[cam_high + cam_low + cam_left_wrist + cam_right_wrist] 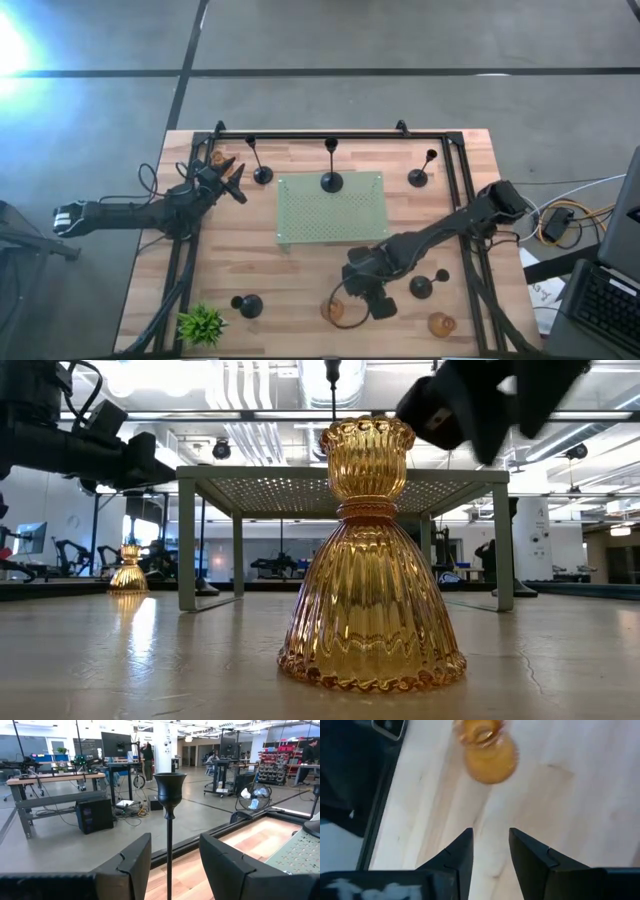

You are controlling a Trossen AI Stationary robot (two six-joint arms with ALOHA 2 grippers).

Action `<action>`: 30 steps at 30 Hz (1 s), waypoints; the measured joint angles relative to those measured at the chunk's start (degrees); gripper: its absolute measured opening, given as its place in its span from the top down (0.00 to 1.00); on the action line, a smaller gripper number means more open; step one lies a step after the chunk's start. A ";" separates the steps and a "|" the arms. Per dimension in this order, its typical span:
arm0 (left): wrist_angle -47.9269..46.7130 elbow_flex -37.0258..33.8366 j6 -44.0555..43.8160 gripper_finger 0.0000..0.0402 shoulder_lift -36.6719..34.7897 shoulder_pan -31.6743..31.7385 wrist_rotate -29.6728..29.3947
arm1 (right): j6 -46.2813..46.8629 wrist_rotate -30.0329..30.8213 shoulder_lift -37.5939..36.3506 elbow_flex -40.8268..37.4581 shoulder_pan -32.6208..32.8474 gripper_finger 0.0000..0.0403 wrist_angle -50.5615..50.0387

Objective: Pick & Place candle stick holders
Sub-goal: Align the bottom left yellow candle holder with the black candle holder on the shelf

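Surface: wooden table (pixel 300 270), green raised stand at centre.
Amber holder (pixel 338 310): at 6 o'clock, upright, free.
Right gripper (pixel 372 300): just beside it toward 3, fingers apart, empty.
Black holder (pixel 262 174): at 11 o'clock, thin stem upright.
Left gripper (pixel 230 182): fingers part open, short of that stem, no contact seen.
Risk: off-centre closing likely tips tall stem; right arm could knock amber holder.

Bright overhead ceiling lights, glare at floor corner (pixel 15 45), motion-blurred amber holder (pixel 487 750)
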 joint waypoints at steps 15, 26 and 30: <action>1.58 0.00 -1.15 0.57 0.00 0.00 1.59 | 5.86 4.09 -0.09 -15.31 2.62 0.68 27.04; 0.77 -0.02 -5.05 0.57 0.04 0.00 5.26 | 5.77 5.34 -0.09 -26.86 2.62 0.57 49.35; 0.74 -0.02 -5.72 0.57 0.04 0.00 5.92 | 2.99 5.43 -0.04 -29.69 2.60 0.54 56.25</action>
